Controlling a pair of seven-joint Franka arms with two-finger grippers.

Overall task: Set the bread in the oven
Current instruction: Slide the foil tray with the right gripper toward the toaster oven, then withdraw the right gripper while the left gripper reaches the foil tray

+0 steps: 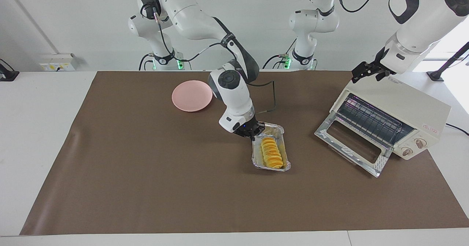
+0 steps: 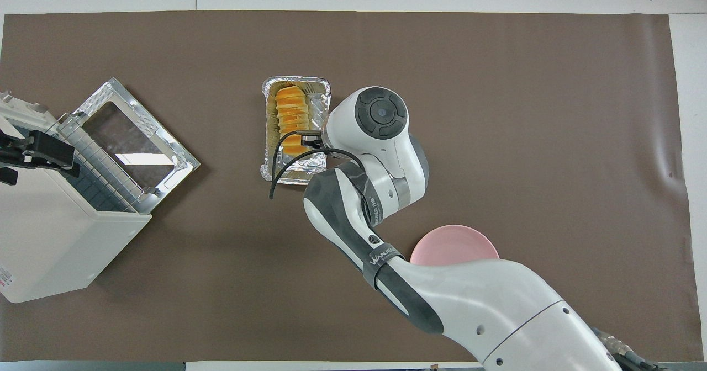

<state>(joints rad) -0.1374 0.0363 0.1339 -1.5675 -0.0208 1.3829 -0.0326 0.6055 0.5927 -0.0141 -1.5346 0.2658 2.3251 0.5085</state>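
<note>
My right gripper (image 1: pixel 252 133) is clamped tight on the rim of the crinkled foil tray (image 1: pixel 284 133), pinching the tray's wall at the end nearer to the robots, on the corner toward the right arm's end of the table. The bread (image 1: pixel 272 152), a golden ridged loaf, lies lengthwise inside that tray, its long axis running away from the robots, with bare foil showing beside it. The tray rests on the brown mat (image 1: pixel 146 187) about mid-table, between the pink plate (image 1: pixel 192 95) and the oven (image 1: pixel 394 119). The plate sits nearer to the robots and toward the right arm's end, well apart from the tray; in the overhead view my right arm covers part of it. The oven stands at the left arm's end of the table, turned at an angle, its glass door (image 1: pixel 351 146) dropped fully open and lying flat on the mat in front of it, the wire rack (image 1: pixel 370 120) visible inside and two round knobs on its front. The tray and the open door are apart, with a strip of bare mat between them. My left gripper (image 1: pixel 367 71) waits over the top of the oven, at the corner nearer to the robots, its fingers spread wide and holding nothing. A black cable loops from my right wrist over the tray's near end.
</note>
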